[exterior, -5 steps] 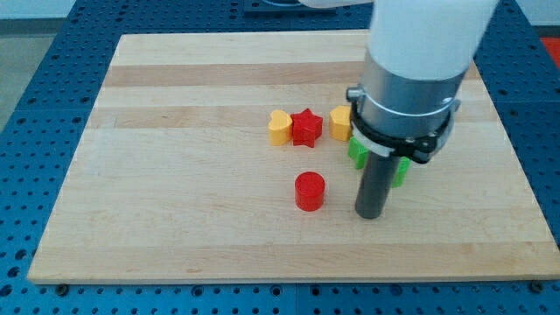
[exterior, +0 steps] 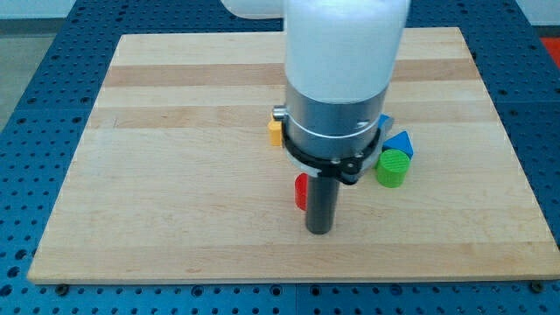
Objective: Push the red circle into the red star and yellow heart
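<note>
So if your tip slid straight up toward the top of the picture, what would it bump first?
Probably the red circle. My tip sits just below and slightly right of it, so it might only graze it. Beyond that, my arm hides everything except a bit of yellow block and the green and blue blocks on the right.

The scene is viewed by a single camera, raised and angled downward, facing the pale wooden tabletop (exterior: 175, 175) from fairly near; nearly its whole surface is framed.

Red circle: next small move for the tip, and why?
Probably push toward the view's top. My tip sits just below-right of the red circle, partly hidden by the rod. The yellow heart peeks out above it; the red star is hidden behind the arm, so aim is uncertain.
</note>
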